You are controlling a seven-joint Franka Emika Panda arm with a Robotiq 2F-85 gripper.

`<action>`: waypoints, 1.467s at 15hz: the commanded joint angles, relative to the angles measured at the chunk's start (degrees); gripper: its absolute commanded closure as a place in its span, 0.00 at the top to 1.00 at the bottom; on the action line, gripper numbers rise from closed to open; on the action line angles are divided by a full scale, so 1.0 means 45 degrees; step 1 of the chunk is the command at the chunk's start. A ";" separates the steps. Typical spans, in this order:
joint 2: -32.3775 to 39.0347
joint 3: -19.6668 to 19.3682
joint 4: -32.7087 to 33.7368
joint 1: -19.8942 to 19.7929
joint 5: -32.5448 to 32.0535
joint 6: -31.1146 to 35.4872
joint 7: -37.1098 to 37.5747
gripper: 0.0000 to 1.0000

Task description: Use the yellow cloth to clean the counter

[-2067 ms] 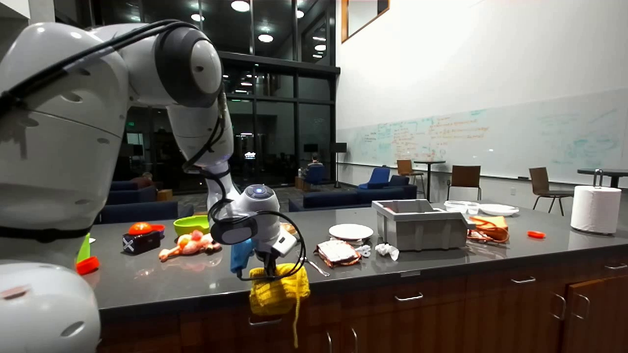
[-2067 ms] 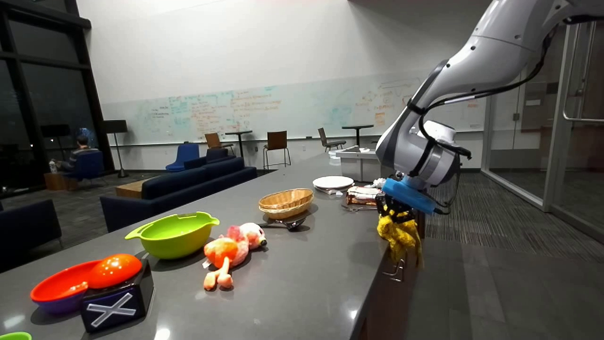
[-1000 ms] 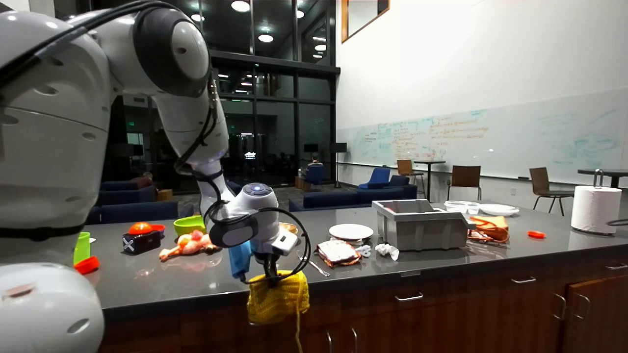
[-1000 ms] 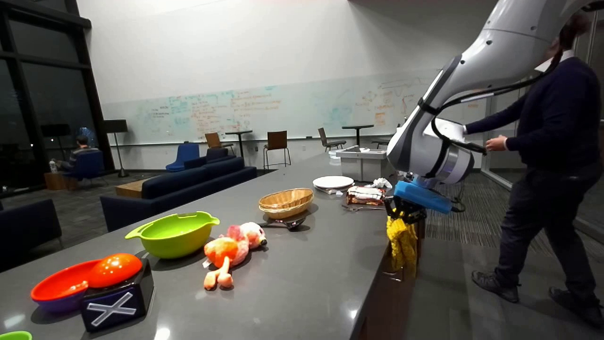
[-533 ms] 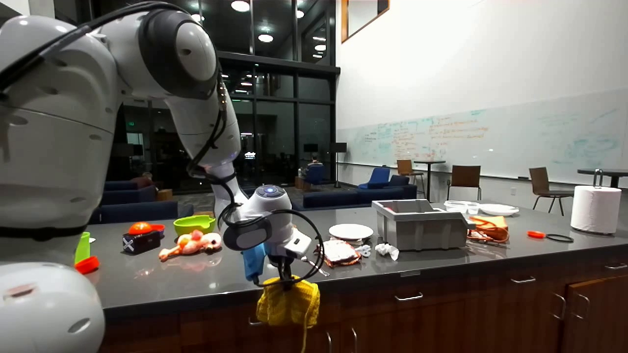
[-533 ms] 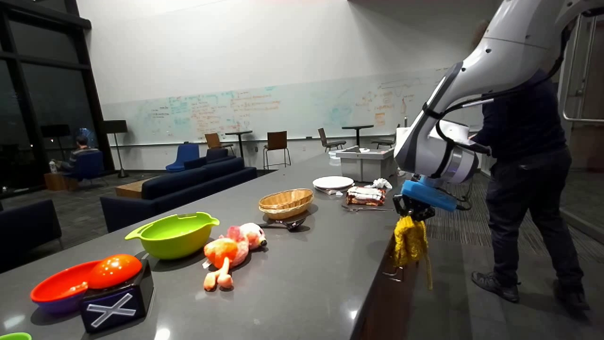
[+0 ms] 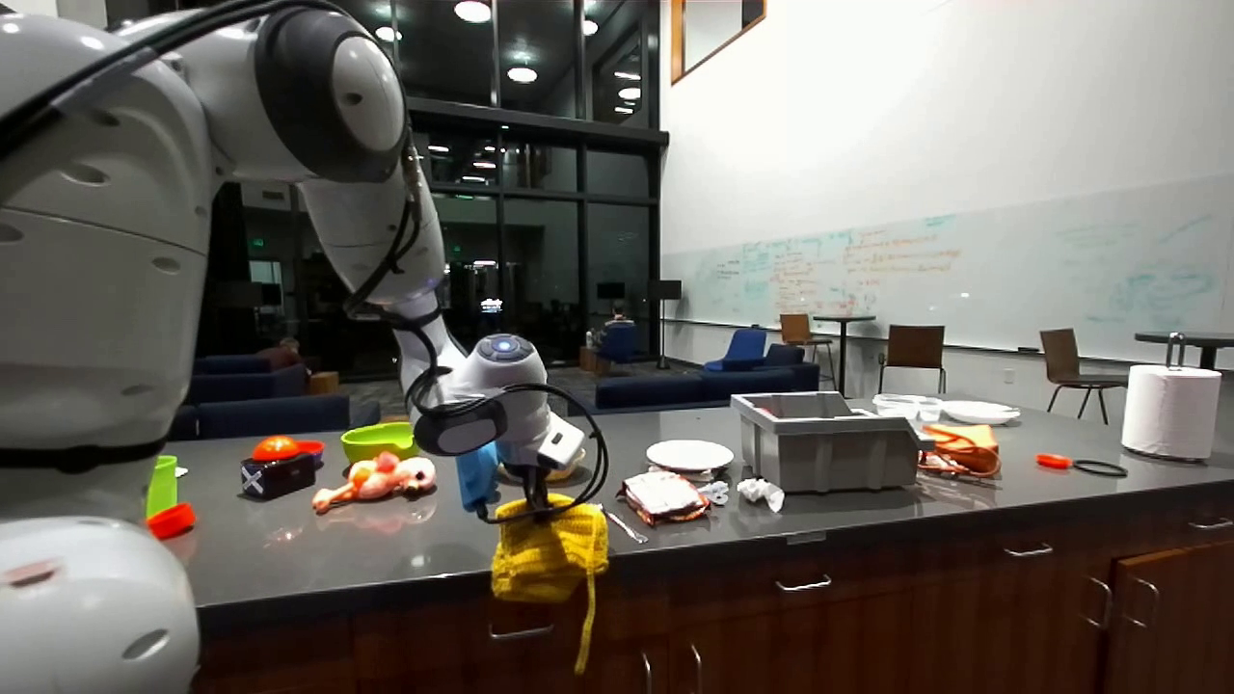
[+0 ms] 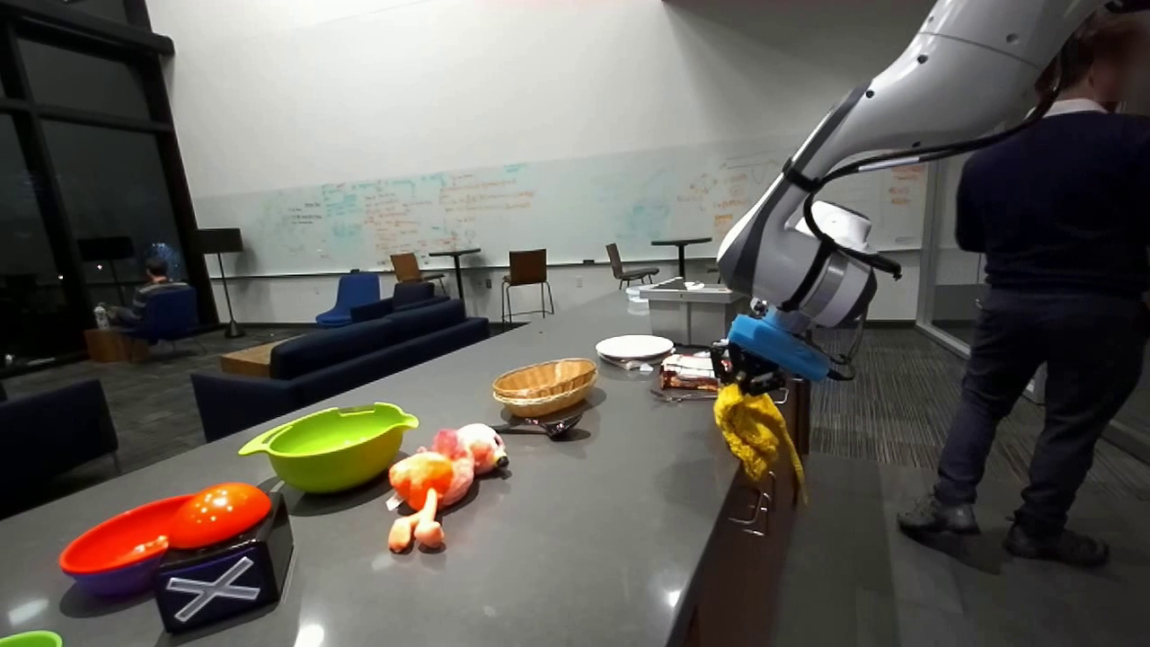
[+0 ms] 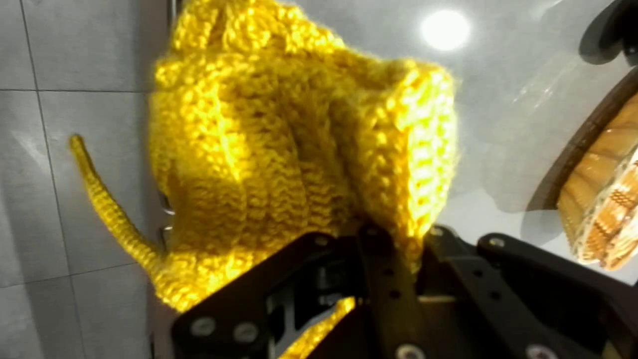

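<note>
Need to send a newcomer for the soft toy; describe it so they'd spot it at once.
Find the long grey counter. On it, in an exterior view, stands a lime-green bowl; the soft toy lies beside it. Unlike that bowl and the dark box with its pale cross, the toy is fluffy, pink and orange, with a head and feet.

Open counter [image 8: 584,539] beside the plush toy [image 8: 456,476], wicker basket [image 8: 548,397], gray bin [image 7: 839,458] blocking farther along

Yellow ribbed cloth [image 9: 279,164], black gripper [image 9: 404,239], grey counter [image 8: 575,539]; dark box [image 8: 247,577] with white X [image 8: 211,589]
</note>
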 commanded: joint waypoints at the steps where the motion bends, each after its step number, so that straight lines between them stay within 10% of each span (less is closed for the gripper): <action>1: -0.0900 0.0724 0.0039 -0.0039 0.0505 0.0119 -0.0574 0.03; 22: -0.0089 -0.0622 -0.0749 0.1005 -0.3637 -0.0968 0.1755 0.03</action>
